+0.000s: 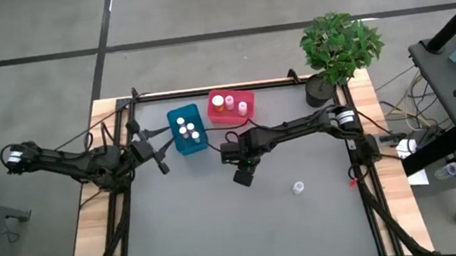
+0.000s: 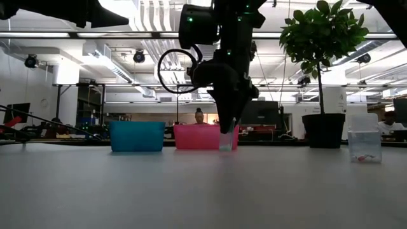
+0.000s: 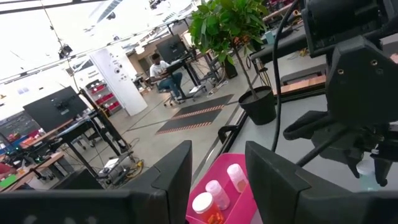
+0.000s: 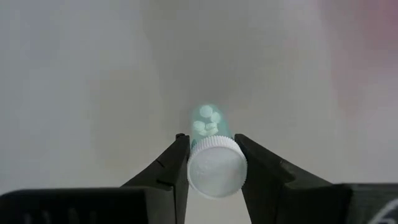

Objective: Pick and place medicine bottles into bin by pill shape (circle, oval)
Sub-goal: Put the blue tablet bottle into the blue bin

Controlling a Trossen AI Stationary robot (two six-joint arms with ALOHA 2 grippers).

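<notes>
My right gripper (image 1: 243,176) hangs over the middle of the table, shut on a small clear medicine bottle (image 4: 212,149) with a white cap and round white pills inside. The low view shows that bottle (image 2: 226,141) below the fingers, in front of the pink bin (image 2: 205,137). The blue bin (image 1: 187,130) and the pink bin (image 1: 232,106) stand at the far middle, each holding several white-capped bottles upright. Another bottle (image 1: 299,188) stands on the table toward the near right. My left gripper (image 1: 163,164) waits open, left of the blue bin. My right gripper pinches the bottle by the sides of its white cap (image 4: 194,167) between its two fingers (image 4: 171,171). The fingers come from above, pointing steeply down. The bottle hangs below them, cap up, its body (image 4: 208,121) clear of the table.
A potted plant (image 1: 335,51) stands at the table's far right corner. The grey table top (image 1: 223,232) is bare across its near half, apart from the lone bottle. In the left wrist view a person sits at a desk far beyond the table.
</notes>
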